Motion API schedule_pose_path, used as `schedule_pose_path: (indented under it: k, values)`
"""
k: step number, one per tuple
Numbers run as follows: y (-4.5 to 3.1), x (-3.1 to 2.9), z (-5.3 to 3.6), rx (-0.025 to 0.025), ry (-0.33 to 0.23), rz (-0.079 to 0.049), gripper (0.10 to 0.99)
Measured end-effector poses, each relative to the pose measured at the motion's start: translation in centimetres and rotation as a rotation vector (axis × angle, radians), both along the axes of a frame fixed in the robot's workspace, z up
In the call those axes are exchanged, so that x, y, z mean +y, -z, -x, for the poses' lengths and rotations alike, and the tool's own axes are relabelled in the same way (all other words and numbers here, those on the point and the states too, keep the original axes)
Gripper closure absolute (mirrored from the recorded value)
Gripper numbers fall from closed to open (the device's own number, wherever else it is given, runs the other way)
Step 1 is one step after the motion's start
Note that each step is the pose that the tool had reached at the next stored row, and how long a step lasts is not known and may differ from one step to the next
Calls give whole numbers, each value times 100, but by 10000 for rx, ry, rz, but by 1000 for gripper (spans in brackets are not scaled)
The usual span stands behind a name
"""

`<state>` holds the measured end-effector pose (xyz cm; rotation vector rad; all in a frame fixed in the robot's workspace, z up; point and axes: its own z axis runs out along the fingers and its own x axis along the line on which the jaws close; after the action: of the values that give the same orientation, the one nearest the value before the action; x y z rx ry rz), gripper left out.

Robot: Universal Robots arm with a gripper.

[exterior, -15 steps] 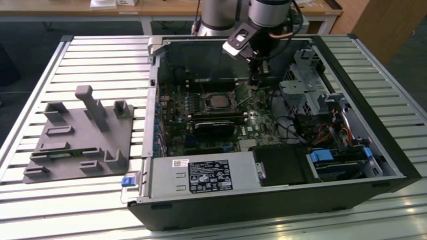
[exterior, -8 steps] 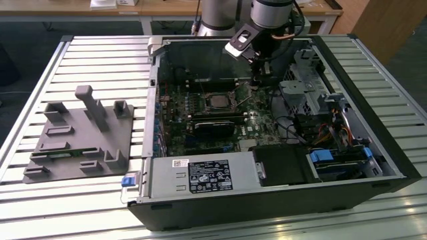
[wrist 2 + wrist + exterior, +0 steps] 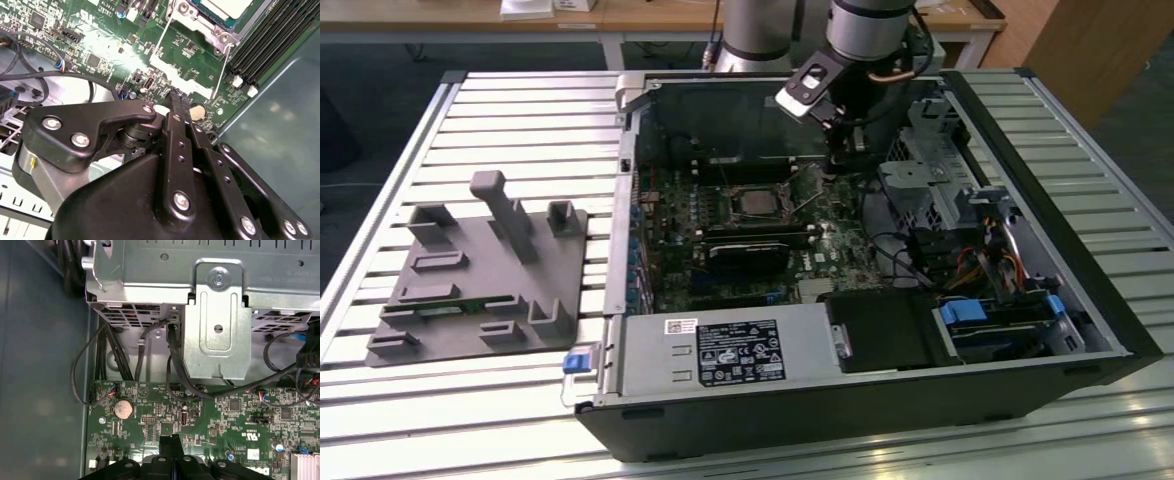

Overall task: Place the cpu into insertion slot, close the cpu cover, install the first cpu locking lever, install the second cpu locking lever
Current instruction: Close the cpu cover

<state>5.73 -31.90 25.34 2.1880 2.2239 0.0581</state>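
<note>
Exterior view: open computer case [image 3: 881, 400] on a slatted metal table [image 3: 520, 110]. A grey moulded fixture [image 3: 480, 270] sits well apart, toward the exterior view's left. The gripper [image 3: 843, 172] hangs inside the case between the drive cage [image 3: 927, 190] and the insertion slot [image 3: 754, 203], with bare board around it. The cpu [image 3: 755, 204], a dull grey square, lies flat in the slot.

Second wrist view: black jointed fingers [image 3: 176, 120] are pinched together on nothing, near a coin cell [image 3: 198, 111]. The cpu cover [image 3: 200, 22], a silvery frame, stands open off the chip. Thin wire levers [image 3: 159, 46] run alongside.

First wrist view: fingertips [image 3: 165, 444] pressed closed over the green board [image 3: 225, 415]. Looping black cables [image 3: 80, 375] lie beyond.
</note>
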Motion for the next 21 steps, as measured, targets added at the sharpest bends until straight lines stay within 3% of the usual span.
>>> schedule_pose_path:
  k: [10,17,21]
  values:
    - [118,25,-28,40,1,1,980]
    - [122,24,177,41,1,1,980]
    - [123,24,248,40,1,0,980]
